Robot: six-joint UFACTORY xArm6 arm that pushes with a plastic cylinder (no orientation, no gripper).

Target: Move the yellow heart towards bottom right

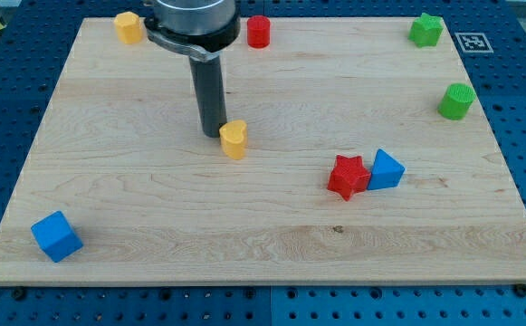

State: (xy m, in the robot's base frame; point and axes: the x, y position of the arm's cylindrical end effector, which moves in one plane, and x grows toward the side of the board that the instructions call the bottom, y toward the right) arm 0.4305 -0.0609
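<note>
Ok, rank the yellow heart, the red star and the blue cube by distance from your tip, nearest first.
1. Yellow heart: right beside my tip, on its right in the view.
2. Red star: further right and lower.
3. Blue cube: the view's bottom left corner.

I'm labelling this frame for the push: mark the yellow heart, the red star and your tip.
yellow heart (234, 139): camera view, middle of its front face.
red star (348, 176): camera view, centre of its top.
my tip (213, 134): camera view, rod's very end.

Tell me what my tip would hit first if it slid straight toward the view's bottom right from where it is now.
My tip sits at the yellow heart's upper left, seemingly touching it, so the heart comes first. Farther along that line lie the red star and blue block, though exact alignment is hard to judge.
</note>
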